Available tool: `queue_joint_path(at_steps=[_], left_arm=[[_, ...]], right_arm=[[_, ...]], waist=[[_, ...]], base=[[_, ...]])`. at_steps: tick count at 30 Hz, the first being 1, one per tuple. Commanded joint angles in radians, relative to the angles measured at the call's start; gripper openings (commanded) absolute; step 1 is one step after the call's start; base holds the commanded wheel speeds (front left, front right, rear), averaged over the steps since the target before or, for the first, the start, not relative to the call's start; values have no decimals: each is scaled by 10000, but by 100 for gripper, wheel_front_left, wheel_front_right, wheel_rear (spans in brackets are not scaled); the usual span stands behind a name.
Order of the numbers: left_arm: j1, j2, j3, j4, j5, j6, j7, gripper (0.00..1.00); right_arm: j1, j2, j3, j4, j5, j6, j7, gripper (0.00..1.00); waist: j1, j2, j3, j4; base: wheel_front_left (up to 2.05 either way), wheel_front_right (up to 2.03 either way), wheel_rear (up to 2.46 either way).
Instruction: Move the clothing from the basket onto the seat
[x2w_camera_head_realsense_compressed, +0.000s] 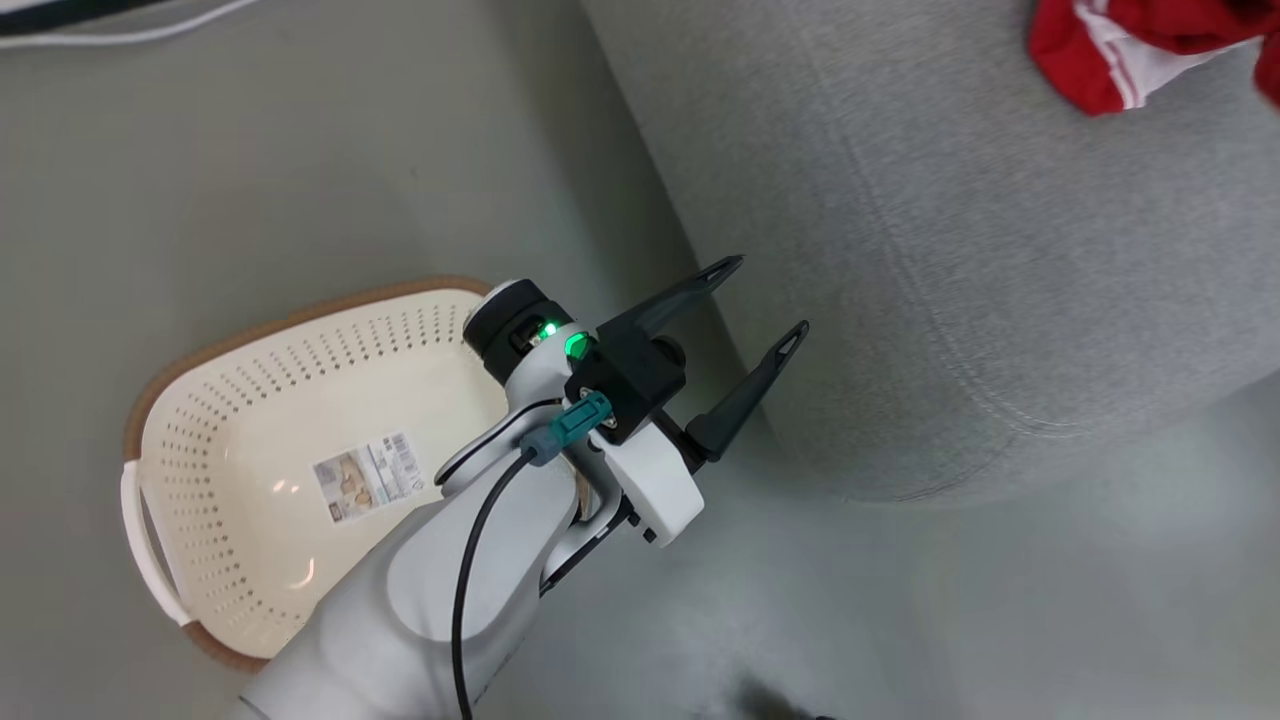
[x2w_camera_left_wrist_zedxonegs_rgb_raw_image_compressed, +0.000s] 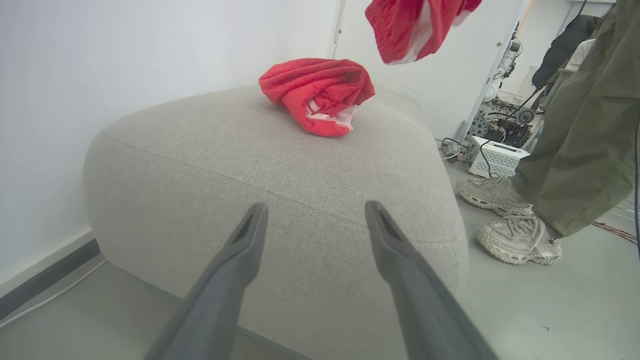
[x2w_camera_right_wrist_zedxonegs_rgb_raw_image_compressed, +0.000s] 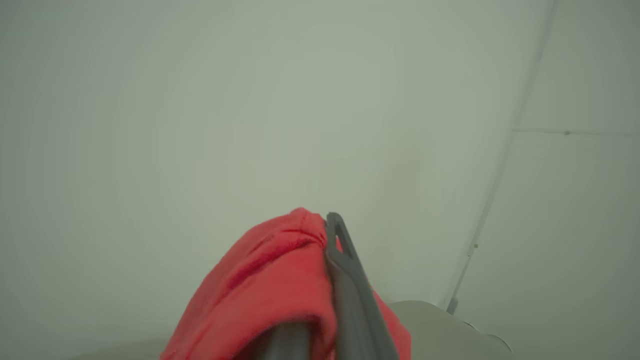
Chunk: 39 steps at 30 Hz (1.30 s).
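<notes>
Head view: left gripper (x2w_camera_head_realsense_compressed: 765, 300) hangs over the floor between the basket (x2w_camera_head_realsense_compressed: 300, 340) and the near corner of the grey sofa (x2w_camera_head_realsense_compressed: 950, 250). Its jaws stand wide apart with nothing between them. The basket sits on the floor beside the sofa, its bare bottom showing a label sticker (x2w_camera_head_realsense_compressed: 365, 477). Red-and-white cloth (x2w_camera_head_realsense_compressed: 1120, 50) lies at the upper right over the sofa top; the view cuts it off, so I cannot tell which piece it is.

Left wrist view: two pieces resolve here. A crumpled red garment (x2w_camera_left_wrist_zedxonegs_rgb_raw_image_compressed: 320, 95) rests on the sofa top toward its far side. A second red garment (x2w_camera_left_wrist_zedxonegs_rgb_raw_image_compressed: 415, 25) hangs in the air above and just beyond it, clear of the cushion. Beside the sofa's right end stands a person in olive trousers (x2w_camera_left_wrist_zedxonegs_rgb_raw_image_compressed: 575, 150) and pale sneakers (x2w_camera_left_wrist_zedxonegs_rgb_raw_image_compressed: 515, 240), with a white equipment box (x2w_camera_left_wrist_zedxonegs_rgb_raw_image_compressed: 495, 157) on the floor behind.

Right wrist view: right gripper (x2w_camera_right_wrist_zedxonegs_rgb_raw_image_compressed: 325, 235) points at a pale wall. Its jaws are drawn close together on the second red garment, which bunches over one finger and hides it; the other dark finger (x2w_camera_right_wrist_zedxonegs_rgb_raw_image_compressed: 345, 265) presses against the cloth.
</notes>
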Motion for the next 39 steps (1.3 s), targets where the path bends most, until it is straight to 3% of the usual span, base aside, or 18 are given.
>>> queue_joint_path(at_steps=[1, 13, 20, 25, 35, 36, 37, 39], left_arm=[[-417, -118, 218, -250, 133, -71, -49, 100], [-836, -246, 278, -318, 470, -71, -49, 100], [-918, -297, 270, -281, 551, -71, -49, 100], [-856, -314, 171, -307, 521, -71, -49, 100], [-737, -319, 81, -639, 131, 91, -49, 100], [-690, -320, 99, -653, 65, 103, -49, 100], [-646, -320, 106, -663, 16, 104, -49, 100], [-565, -320, 117, -664, -52, 104, -49, 100]], right_arm=[[-394, -660, -203, 27, -103, 27, -57, 0], [-2519, -2141, -956, 1598, -1176, 27, -57, 0], [-4036, -2778, -2403, 3994, -1742, 27, -57, 0], [-4553, -2594, -2823, 4826, -1580, 27, -57, 0], [-3523, -1803, -2014, 6013, -1016, 27, -57, 0], [-3360, -1665, -1832, 6124, -834, 27, -57, 3], [-3200, -1538, -1648, 6151, -634, 27, -57, 29], [-2758, -1394, -1188, 5992, -370, 27, -57, 100]], waist=[[0, 0, 565, 440], [0, 0, 1731, 1101], [0, 0, 2363, 1637], [0, 0, 2647, 2037], [0, 0, 2718, 2632], [0, 0, 2675, 2658], [0, 0, 2623, 2680], [0, 0, 2516, 2700]], base=[[0, 0, 0], [0, 0, 0], [0, 0, 0], [0, 0, 0], [0, 0, 0], [0, 0, 0], [0, 0, 0], [0, 0, 0]])
